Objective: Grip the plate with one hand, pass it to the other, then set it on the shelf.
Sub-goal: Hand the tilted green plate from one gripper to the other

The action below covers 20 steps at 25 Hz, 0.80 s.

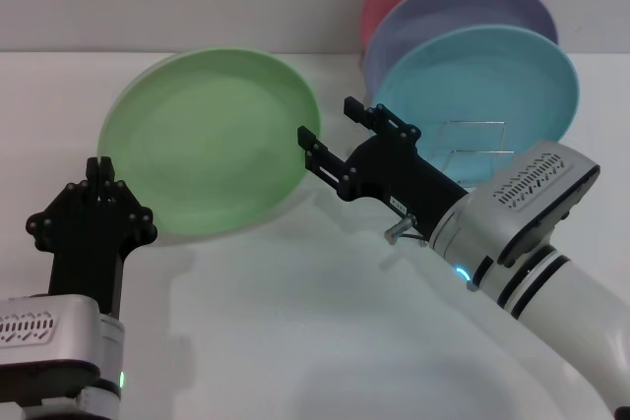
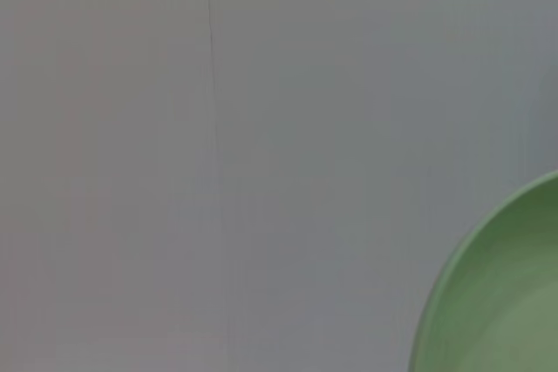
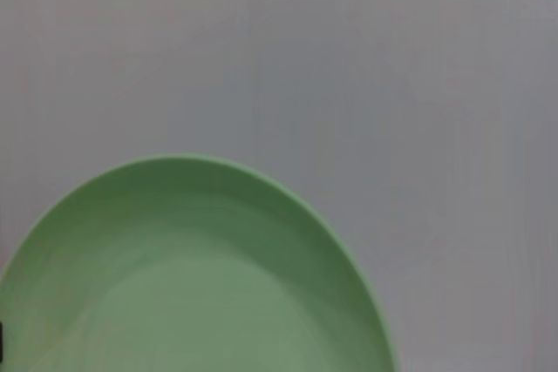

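The right gripper [image 1: 333,138] reaches to the light green plate [image 1: 209,140], jaws spread at its rim nearest the shelf [image 1: 471,150], not yet clamped. The left gripper [image 1: 103,172] pinches the plate's opposite edge, holding it tilted above the table [image 1: 295,341]. If the left lets go before the right closes, the plate would likely drop.

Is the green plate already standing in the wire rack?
No. In the head view the green plate is held up between the left gripper and right gripper, apart from the wire rack.
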Motion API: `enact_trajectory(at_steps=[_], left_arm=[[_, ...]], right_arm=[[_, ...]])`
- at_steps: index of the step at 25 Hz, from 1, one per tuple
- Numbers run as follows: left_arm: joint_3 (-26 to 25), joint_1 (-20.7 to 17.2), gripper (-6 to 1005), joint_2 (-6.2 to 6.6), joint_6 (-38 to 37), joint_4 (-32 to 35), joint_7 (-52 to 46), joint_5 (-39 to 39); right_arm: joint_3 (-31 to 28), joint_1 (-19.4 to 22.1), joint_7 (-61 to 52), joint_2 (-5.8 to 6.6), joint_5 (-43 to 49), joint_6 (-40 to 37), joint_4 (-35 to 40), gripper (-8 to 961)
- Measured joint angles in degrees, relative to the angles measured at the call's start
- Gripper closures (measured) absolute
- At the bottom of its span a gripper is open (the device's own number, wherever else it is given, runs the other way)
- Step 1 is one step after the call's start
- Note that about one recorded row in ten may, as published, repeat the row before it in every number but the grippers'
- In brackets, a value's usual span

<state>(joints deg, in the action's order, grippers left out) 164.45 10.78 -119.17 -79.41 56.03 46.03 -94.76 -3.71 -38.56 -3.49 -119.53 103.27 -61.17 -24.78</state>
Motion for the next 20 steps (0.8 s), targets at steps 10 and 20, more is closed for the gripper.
enact_trajectory(at_steps=[10, 20], left_arm=[[-0.39, 1.05, 967, 0.0, 1.12, -0.29, 0.03, -1.84], [0.12, 1.28, 966, 0.0, 1.26, -0.51, 0.0, -2.1]], right_arm=[[0.24, 0.26, 0.05, 0.0, 0.0, 0.01, 0.0, 299], [-0.18, 0.36, 0.07, 0.0, 0.91, -0.34, 0.04, 325]])
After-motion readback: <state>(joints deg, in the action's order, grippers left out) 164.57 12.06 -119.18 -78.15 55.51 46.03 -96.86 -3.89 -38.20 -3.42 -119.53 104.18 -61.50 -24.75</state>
